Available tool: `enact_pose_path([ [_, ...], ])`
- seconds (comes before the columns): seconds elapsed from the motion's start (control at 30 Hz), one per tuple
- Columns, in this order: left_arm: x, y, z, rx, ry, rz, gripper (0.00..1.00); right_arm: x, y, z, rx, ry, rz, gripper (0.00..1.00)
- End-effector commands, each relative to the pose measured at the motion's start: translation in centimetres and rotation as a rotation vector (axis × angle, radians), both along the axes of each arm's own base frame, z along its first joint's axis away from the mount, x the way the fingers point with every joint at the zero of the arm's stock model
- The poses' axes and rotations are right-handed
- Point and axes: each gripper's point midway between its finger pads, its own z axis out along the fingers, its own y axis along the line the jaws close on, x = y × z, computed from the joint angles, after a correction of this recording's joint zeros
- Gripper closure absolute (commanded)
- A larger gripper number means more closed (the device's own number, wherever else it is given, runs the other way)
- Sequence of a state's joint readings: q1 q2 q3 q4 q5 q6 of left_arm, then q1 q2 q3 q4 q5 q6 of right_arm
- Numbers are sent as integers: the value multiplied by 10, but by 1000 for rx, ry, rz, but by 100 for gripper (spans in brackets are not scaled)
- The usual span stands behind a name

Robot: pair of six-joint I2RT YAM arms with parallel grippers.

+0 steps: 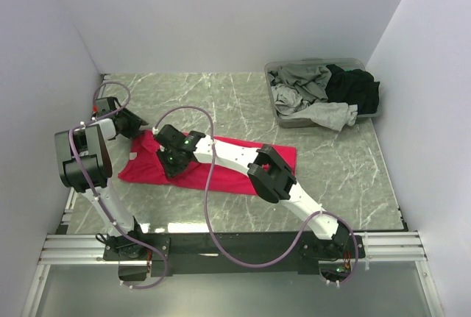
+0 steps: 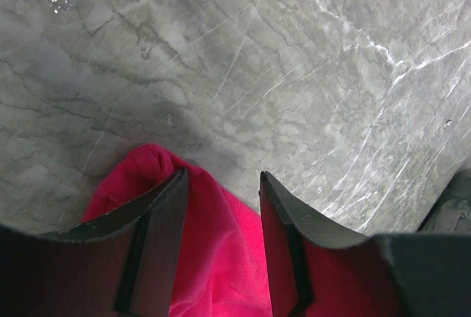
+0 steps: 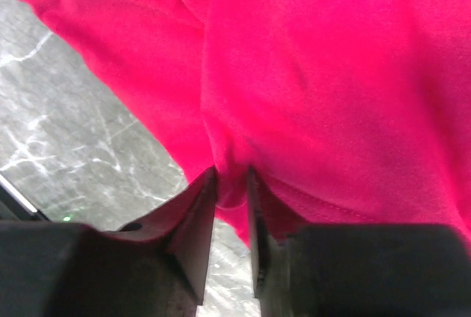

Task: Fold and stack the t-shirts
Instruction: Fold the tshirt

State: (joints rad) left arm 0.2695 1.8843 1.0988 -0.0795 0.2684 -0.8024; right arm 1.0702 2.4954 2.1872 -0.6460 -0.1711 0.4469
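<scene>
Red t-shirt point(image 1: 143, 166) is lying flat-ish on the counter point(image 1: 221, 96), left of centre in the top view: bright pinkish-red, long strip running left to right, soft creases. Right gripper point(image 1: 173, 162) is sitting on its left part, fingers nearly together, pinching a raised fold of the cloth. Left gripper point(image 1: 132, 122) is at the shirt's upper-left corner, fingers standing apart with cloth bunching between them. Grey t-shirts point(image 1: 305, 85) and black t-shirt point(image 1: 357, 89) are sitting crumpled in the tub point(image 1: 294, 120), upper right.
</scene>
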Motion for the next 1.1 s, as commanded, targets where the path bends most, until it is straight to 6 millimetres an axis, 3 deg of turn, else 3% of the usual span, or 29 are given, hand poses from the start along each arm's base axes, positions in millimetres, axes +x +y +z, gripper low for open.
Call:
enact_pose_path([
  [0.0, -5, 3, -4, 6, 13, 5, 50, 3, -1, 3, -15, -34, -3, 73],
  [0.03, -5, 3, -5, 6, 14, 5, 50, 3, -2, 8, -11, -41, -5, 79],
  [0.17, -5, 6, -6, 7, 15, 10, 50, 2, -6, 15, -5, -46, -4, 89],
  [0.53, -8, 14, -12, 11, 27, 27, 51, 5, -13, 58, 38, -75, -2, 88],
  [0.73, -10, 14, -15, 14, 33, 31, 51, -2, -18, 64, 30, -58, 17, 89],
  [1.07, -9, 20, -15, 27, 39, 46, 51, -22, -29, 52, -1, 1, 59, 89],
])
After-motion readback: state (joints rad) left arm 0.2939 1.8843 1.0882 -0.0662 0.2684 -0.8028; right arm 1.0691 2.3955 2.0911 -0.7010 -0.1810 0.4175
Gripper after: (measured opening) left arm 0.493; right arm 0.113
